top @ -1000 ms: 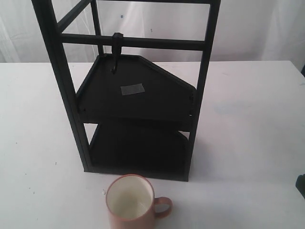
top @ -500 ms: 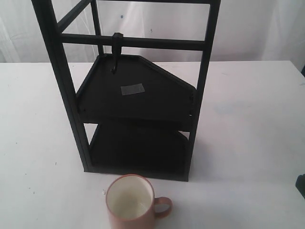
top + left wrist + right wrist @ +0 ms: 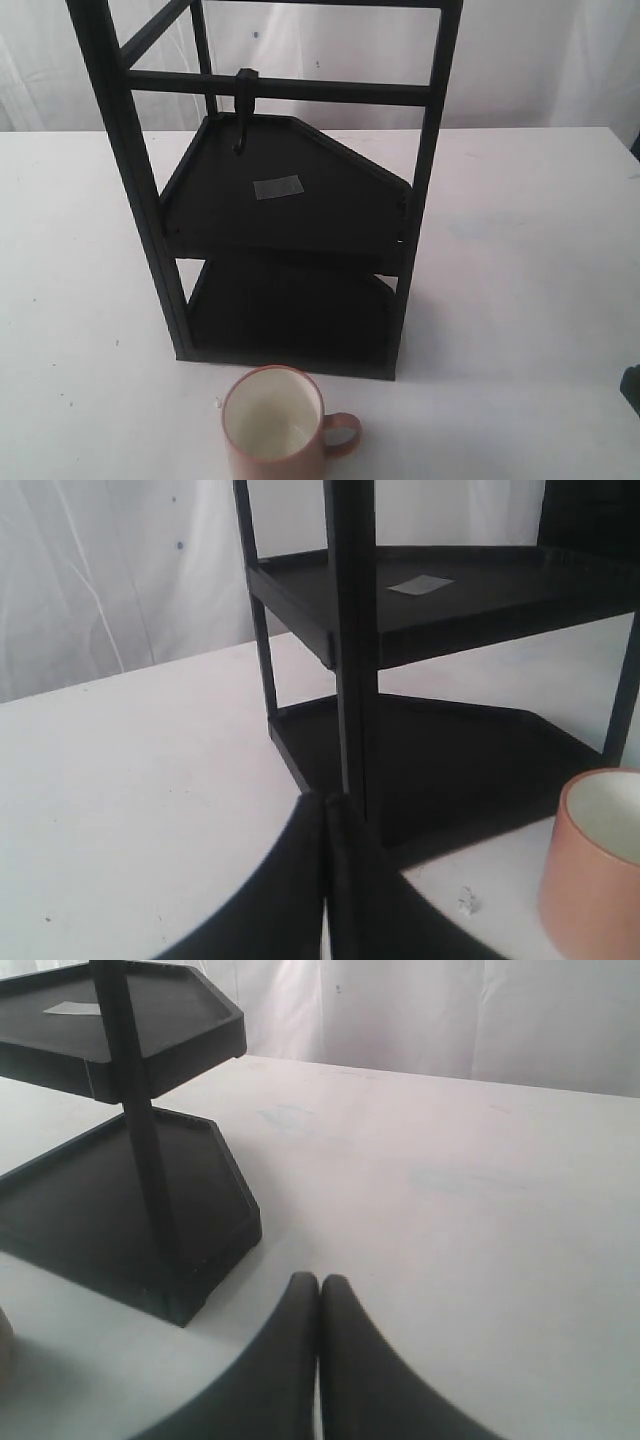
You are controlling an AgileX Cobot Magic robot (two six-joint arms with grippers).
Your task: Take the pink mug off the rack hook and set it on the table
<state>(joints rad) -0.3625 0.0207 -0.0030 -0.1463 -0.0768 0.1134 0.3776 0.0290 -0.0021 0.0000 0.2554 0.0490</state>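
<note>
The pink mug (image 3: 275,425) stands on the table (image 3: 520,300) at six o'clock from the rack (image 3: 150,230), hook (image 3: 243,110) bare, left claw (image 3: 325,880) and right claw (image 3: 319,1360) pressed together, empty: task looks undone, grasp still needed.

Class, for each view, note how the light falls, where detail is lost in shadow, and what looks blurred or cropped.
Exterior view: soft, even light; the tall black frame rack loses its lower shelf to shadow; the salmon-pink ceramic mug is cropped below. Left wrist view: the left black fingers look soft; mug cropped. Right wrist view: the white tabletop looks pale, right fingers soft.
</note>
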